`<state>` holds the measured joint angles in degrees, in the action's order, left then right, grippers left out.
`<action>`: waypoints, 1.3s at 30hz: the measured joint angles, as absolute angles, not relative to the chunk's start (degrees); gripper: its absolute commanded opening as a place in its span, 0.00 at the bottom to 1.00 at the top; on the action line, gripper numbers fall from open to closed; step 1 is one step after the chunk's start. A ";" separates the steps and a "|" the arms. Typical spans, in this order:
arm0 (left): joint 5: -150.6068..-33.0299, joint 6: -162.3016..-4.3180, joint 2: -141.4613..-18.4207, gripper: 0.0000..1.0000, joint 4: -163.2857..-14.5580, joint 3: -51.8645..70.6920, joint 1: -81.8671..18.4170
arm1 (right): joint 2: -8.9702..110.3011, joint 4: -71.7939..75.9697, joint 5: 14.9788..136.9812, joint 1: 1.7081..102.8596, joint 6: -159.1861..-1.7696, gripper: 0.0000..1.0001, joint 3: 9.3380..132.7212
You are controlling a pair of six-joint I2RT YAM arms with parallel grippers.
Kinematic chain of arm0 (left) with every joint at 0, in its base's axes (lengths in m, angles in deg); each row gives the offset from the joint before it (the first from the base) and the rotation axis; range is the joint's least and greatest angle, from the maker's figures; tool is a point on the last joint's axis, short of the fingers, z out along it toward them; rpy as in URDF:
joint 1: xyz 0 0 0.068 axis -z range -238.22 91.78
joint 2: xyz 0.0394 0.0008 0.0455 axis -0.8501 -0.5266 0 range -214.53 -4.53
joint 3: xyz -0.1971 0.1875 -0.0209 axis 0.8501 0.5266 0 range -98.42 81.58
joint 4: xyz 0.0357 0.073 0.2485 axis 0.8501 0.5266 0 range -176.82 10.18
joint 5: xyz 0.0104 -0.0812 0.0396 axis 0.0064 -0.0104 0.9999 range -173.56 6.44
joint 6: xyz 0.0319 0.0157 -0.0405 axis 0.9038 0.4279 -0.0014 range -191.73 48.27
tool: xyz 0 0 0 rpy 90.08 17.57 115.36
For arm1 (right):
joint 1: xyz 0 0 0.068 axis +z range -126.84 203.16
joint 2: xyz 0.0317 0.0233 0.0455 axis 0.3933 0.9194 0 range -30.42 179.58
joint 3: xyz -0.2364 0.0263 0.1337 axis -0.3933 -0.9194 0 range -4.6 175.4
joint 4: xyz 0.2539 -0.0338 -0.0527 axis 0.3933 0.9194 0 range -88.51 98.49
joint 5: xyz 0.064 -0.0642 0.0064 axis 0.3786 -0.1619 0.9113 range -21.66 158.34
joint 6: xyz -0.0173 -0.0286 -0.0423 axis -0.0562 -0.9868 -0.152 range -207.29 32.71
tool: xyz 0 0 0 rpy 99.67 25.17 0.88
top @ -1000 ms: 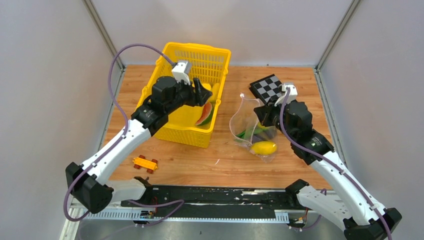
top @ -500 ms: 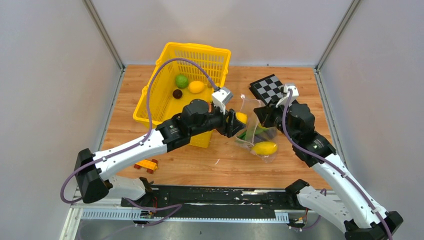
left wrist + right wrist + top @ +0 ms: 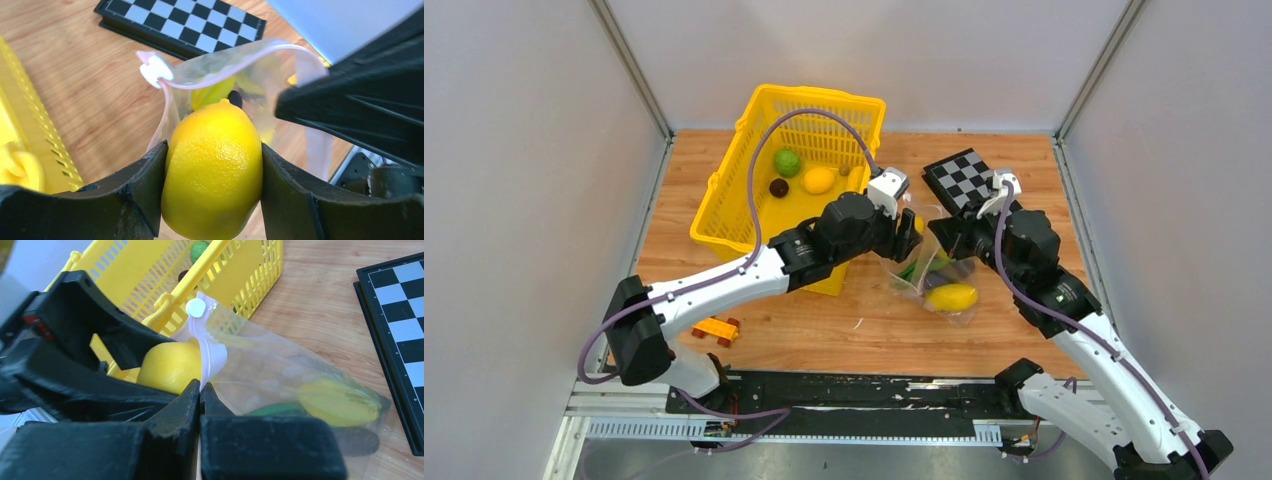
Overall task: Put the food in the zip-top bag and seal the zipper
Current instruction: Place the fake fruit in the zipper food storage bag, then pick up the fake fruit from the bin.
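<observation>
One lemon (image 3: 212,170) just carried from basket (image 3: 724,192) at eleven o'clock to zip-top bag (image 3: 300,370) — left gripper (image 3: 212,150) clamping it, right gripper (image 3: 200,390) pinching zipper (image 3: 212,357).

The basket (image 3: 724,190) stands rear left, holding food (image 3: 819,180). The zip-top bag (image 3: 902,262) lies right of it, the chequerboard (image 3: 959,175) behind the bag, the toy car (image 3: 715,329) front left.
</observation>
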<state>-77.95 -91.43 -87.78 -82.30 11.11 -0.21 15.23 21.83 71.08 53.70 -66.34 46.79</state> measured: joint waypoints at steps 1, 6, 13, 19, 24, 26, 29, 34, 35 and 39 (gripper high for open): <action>-76.81 -91.83 -88.41 0.74 -81.89 10.71 -0.21 | 14.99 21.85 71.50 53.70 -66.34 0.00 46.79; -74.37 -92.92 -89.74 0.84 -81.93 10.60 -0.21 | 13.97 21.83 71.96 53.70 -66.34 0.00 46.79; -75.59 -93.01 -89.79 0.86 -82.15 10.58 -0.16 | 13.75 22.05 71.91 53.70 -66.32 0.00 46.79; -76.97 -92.00 -88.67 0.87 -82.76 10.60 -0.16 | 14.05 22.05 71.85 53.70 -66.32 0.00 46.79; -74.26 -89.88 -83.51 0.93 -83.38 12.11 -0.16 | 14.10 22.05 71.41 53.70 -66.32 0.00 46.79; -71.57 -88.88 -79.84 0.95 -83.59 14.27 -0.16 | 14.10 22.07 71.37 53.70 -66.32 0.00 46.79; -67.63 -87.22 -76.74 0.99 -83.40 14.93 -0.16 | 14.10 22.11 71.32 53.70 -66.32 0.00 46.79; -62.10 -85.05 -75.30 1.00 -81.95 14.76 -1.30 | 14.12 22.11 71.32 53.70 -66.32 0.00 46.79; -61.86 -85.07 -75.32 1.00 -81.23 14.73 -2.02 | 14.12 22.11 71.32 53.70 -66.32 0.00 46.79; -61.93 -86.21 -75.36 1.00 -78.39 14.73 -8.42 | 14.10 22.16 71.26 53.70 -66.32 0.00 46.79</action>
<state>-61.93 -86.21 -75.36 -78.39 14.73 -8.42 14.10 22.16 71.26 53.70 -66.32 46.79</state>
